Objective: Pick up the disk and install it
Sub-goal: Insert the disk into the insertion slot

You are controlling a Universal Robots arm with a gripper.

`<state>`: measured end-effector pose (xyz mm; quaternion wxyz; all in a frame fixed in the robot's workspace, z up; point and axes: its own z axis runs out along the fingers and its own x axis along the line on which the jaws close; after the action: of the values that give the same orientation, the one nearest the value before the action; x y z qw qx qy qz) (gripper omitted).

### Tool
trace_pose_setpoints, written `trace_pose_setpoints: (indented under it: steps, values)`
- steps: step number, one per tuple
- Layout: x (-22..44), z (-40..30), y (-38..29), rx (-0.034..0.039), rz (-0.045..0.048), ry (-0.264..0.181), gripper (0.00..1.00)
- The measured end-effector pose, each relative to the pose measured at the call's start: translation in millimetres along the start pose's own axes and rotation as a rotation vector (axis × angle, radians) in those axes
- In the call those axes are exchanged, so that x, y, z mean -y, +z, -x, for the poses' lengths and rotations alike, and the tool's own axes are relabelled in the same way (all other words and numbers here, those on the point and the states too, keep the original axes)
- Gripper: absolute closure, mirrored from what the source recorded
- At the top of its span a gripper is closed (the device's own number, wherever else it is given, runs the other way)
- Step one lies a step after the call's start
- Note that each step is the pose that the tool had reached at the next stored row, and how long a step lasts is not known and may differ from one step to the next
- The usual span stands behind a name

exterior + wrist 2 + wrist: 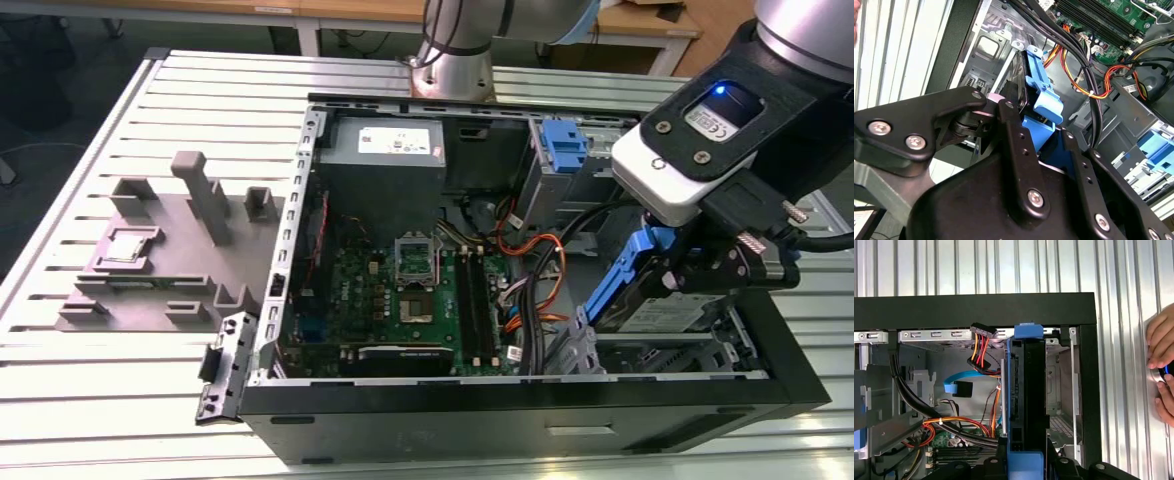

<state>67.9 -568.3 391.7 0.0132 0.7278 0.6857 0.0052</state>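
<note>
The disk (1026,390) is pinched between the fingers (1013,135). It is held on its edge inside the open computer case (534,420), just over the metal bay (1059,390) in one corner. Whether the bay is touched yet cannot be told.

If the disk is tipped a bit, its blue rails (1043,97) may get caught on the bay's edge. Then the disk may get stuck or be twisted out of the hold. If it is let go too soon, it may be dropped.

Just beside the disk, a bunch of red, yellow and orange wires (981,347) is hung with a black plug on the end. These wires may be squashed or pulled if they are caught by the disk. A little farther off, thick black cables (919,405) are laid across the case, and they may be snagged by the arm.

Farthest away, outside the case, a person's hand (1160,370) is rested on the tabletop (134,400). It may be bumped if it is brought closer.
</note>
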Motion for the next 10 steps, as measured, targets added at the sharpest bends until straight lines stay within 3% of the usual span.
trace_pose_setpoints:
  steps: [7,8,10]
  values:
    - [0.0,0.0,0.0,0.0002,0.0001,0.0,0.62]
    - [0.0,0.0,0.1,0.0001,0.0001,0.0,0.56]
    - [0.0,0.0,0.2,-0.0001,-0.0001,0.0,0.56]
